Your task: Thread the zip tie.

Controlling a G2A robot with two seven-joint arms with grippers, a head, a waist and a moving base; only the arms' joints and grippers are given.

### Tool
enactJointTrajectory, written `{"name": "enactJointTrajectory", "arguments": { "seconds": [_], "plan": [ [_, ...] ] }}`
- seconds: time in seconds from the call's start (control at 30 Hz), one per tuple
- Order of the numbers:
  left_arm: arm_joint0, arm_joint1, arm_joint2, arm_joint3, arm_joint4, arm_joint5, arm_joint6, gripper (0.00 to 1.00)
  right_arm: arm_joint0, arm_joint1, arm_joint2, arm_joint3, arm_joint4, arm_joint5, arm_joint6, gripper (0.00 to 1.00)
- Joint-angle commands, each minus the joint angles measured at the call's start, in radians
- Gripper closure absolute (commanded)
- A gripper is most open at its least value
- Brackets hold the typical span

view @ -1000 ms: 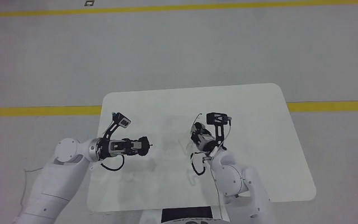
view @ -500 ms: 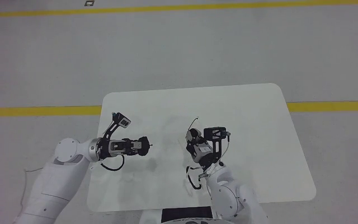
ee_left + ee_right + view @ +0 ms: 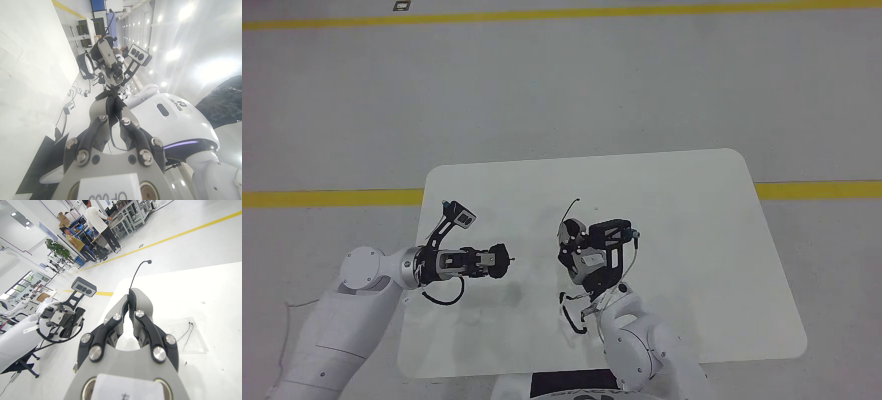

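A thin black zip tie [image 3: 136,273] stands out past the tips of my right gripper [image 3: 129,294], which is shut on its strap; the square head [image 3: 149,261] is at the free end. From above, the right gripper [image 3: 565,230] hangs over the middle of the white table [image 3: 692,200] with the zip tie [image 3: 572,208] pointing away from me. My left gripper [image 3: 504,260] is shut and level over the table's left part, aimed at the right one across a short gap. A short dark stub shows past its tips; I cannot tell what it is. The left wrist view has the left gripper [image 3: 112,99] facing the right gripper [image 3: 114,88].
A clear flat tray [image 3: 196,349] lies on the table beside the right gripper, with two more black zip ties [image 3: 187,332] in it. A few dark specks dot the tabletop. Floor with yellow lines surrounds the table.
My right gripper has moved left toward the left gripper, carrying the zip tie along. The left arm has kept still.
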Motion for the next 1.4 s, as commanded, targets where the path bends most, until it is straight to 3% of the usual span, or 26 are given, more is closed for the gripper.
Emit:
{"name": "enactJointTrajectory", "arguments": {
  "seconds": [0.0, 0.13, 0.4, 0.77, 1.37],
  "plan": [
    [0.000, 0.000, 0.000, 0.000, 0.000, 0.000, 0.000, 1.00, 0.004, 0.001, 0.003, 0.001, 0.001, -0.001, -0.002, 1.00],
    [0.000, 0.000, 0.000, 0.000, 0.000, 0.000, 0.000, 1.00, 0.002, 0.013, -0.012, 0.007, -0.038, -0.010, -0.039, 1.00],
    [0.000, 0.000, 0.000, 0.000, 0.000, 0.000, 0.000, 1.00, 0.001, 0.058, -0.055, 0.016, -0.012, -0.024, -0.111, 1.00],
    [0.000, 0.000, 0.000, 0.000, 0.000, 0.000, 0.000, 1.00, 0.035, 0.122, -0.128, 0.034, 0.018, 0.041, -0.214, 1.00],
    [0.000, 0.000, 0.000, 0.000, 0.000, 0.000, 0.000, 1.00, 0.035, 0.122, -0.128, 0.034, 0.018, 0.041, -0.214, 1.00]
  ]
}}
